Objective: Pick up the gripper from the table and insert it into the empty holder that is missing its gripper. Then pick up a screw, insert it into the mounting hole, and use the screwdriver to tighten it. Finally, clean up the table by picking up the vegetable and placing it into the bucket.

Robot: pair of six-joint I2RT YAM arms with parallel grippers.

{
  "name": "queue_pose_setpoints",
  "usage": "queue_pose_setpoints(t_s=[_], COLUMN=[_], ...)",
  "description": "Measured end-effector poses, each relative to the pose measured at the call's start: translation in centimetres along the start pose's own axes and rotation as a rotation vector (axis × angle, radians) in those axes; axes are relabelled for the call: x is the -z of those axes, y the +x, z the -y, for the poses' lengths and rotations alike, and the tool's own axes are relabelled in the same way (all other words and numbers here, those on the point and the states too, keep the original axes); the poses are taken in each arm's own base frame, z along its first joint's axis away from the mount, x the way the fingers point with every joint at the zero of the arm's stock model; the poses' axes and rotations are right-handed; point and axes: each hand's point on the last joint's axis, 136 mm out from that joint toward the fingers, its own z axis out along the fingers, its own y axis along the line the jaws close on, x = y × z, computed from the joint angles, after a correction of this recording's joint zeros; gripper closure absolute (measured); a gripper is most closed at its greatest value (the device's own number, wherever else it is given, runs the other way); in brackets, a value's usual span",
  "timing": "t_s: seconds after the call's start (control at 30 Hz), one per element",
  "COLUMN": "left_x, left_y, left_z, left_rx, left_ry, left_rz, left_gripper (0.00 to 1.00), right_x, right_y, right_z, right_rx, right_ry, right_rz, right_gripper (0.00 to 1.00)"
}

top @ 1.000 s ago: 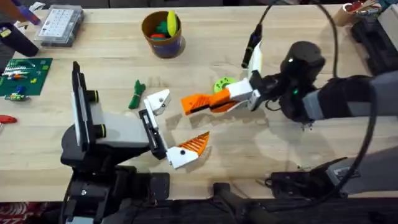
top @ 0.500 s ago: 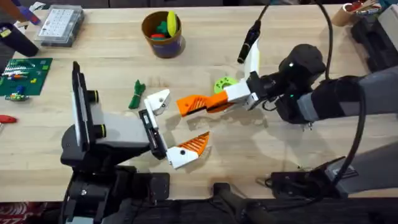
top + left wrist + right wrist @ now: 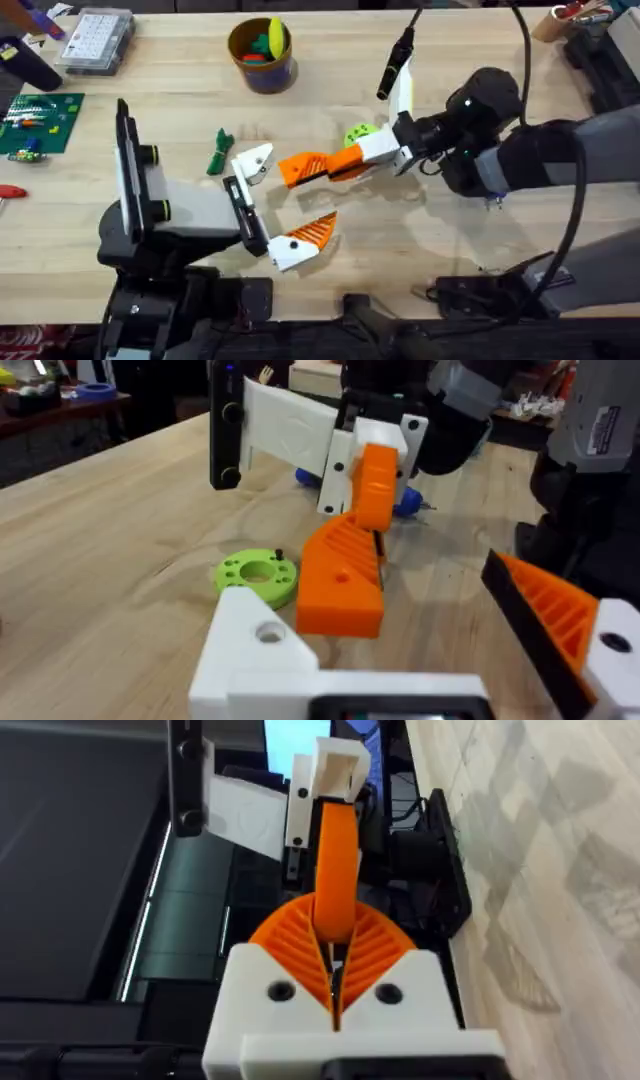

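Observation:
My right gripper (image 3: 345, 163) is shut on the orange wedge-shaped gripper (image 3: 303, 167) and holds it well above the table, broad end toward the left arm. The wedge's broad end is right by the white empty holder (image 3: 253, 161); I cannot tell whether they touch. In the left wrist view the wedge (image 3: 342, 582) hangs just beyond the holder (image 3: 262, 650). My left gripper (image 3: 280, 200) stands open, its other finger (image 3: 303, 238) carrying a ribbed orange tip. The green vegetable (image 3: 219, 152) lies left of the holder. The bucket (image 3: 262, 52) stands at the back. The blue screwdriver (image 3: 405, 502) is mostly hidden behind the right gripper.
A bright green ring disc (image 3: 360, 134) lies by the right gripper. Toy foods fill the bucket. A clear parts box (image 3: 96, 40) and a green circuit board (image 3: 40, 120) sit at the far left. Bare table lies between the bucket and the arms.
The right gripper has carried the orange wedge a little to the left, closing the gap to the white holder. The left arm has not moved.

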Motion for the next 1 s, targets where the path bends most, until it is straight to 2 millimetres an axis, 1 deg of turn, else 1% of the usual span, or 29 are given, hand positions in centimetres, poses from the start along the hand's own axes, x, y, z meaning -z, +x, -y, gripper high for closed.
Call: queue_pose_setpoints(t_s=[0.2,0.53,1.0], left_x=[0.0,0.0,0.0], left_y=[0.0,0.0,0.0], left_z=[0.0,0.0,0.0], left_rx=[0.0,0.0,0.0], left_ry=[0.0,0.0,0.0], left_rz=[0.0,0.0,0.0], left_gripper=[0.01,0.01,0.01], right_x=[-0.1,-1.4,-1.9], right_y=[0.0,0.1,-0.3], right_z=[0.0,0.0,0.0], right_rx=[-0.001,-0.005,-0.009], right_ry=[0.0,-0.004,-0.004], right_rz=[0.002,0.0,0.028], right_gripper=[0.99,0.99,0.99])
